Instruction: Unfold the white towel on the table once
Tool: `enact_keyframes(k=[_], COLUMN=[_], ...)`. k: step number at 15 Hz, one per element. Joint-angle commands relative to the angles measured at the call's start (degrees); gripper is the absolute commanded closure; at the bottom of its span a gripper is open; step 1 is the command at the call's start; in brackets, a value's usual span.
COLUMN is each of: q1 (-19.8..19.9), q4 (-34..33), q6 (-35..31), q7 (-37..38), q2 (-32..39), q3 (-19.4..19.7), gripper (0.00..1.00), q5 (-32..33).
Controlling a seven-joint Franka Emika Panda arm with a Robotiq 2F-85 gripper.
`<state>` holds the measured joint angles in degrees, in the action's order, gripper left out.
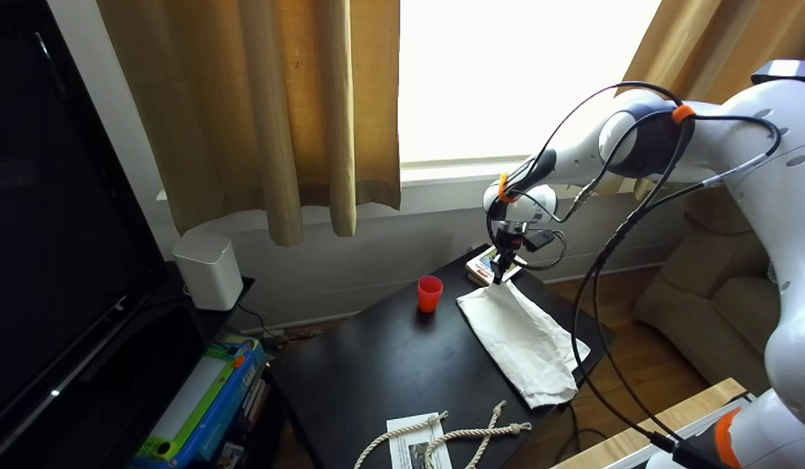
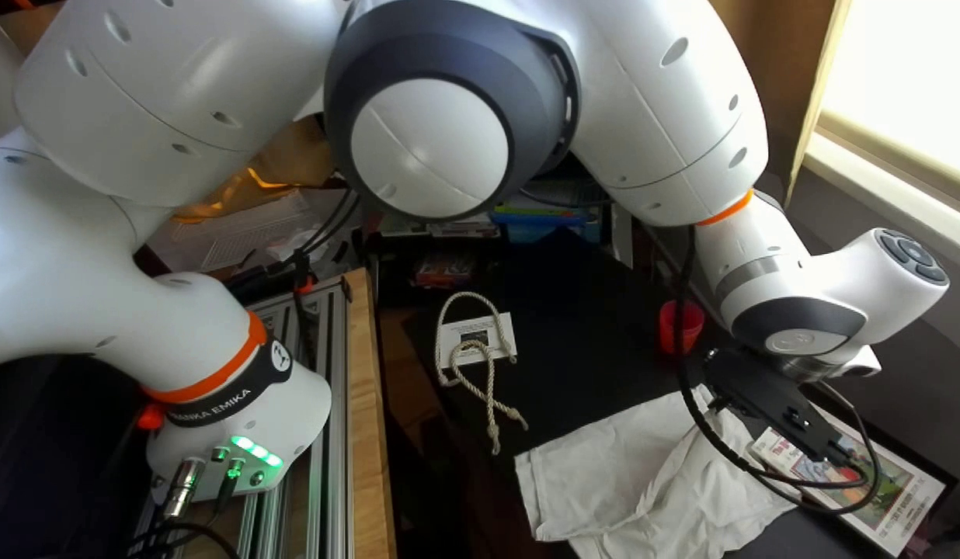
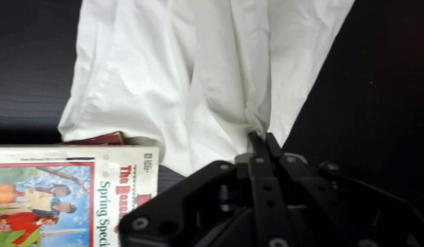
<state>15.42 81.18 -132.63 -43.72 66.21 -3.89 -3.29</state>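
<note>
The white towel lies lengthwise on the dark table, with wrinkles and a raised ridge running toward my gripper. It also shows in an exterior view, partly behind a cable, and in the wrist view. My gripper is at the towel's end near the books, its fingers closed on a pinched bit of cloth and pulling it up slightly. In both exterior views the gripper points down at that end; the fingertips are small there. The rest of the towel rests on the table.
Stacked books lie right beside the towel's gripped end. A red cup stands on the table nearby. A rope and a printed card lie at another edge. The window wall is close behind the arm. Loose cables hang from the arm.
</note>
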Motion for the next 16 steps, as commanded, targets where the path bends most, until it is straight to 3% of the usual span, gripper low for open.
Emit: enact_keyframes(k=[1, 9, 10, 16], q1=[-0.2, -1.5, -1.4, -1.8], q4=[8.2, 15.2, 11.9, 13.1], q6=[0.2, 0.4, 0.3, 0.3], q7=[2.8, 9.1, 7.2, 8.7], q2=[-5.2, -8.8, -6.7, -7.3], q3=[-2.4, -8.2, -7.4, -8.1], gripper=[0.99, 0.99, 0.97, 0.97], q5=[-0.8, -5.7, -4.2, -4.8])
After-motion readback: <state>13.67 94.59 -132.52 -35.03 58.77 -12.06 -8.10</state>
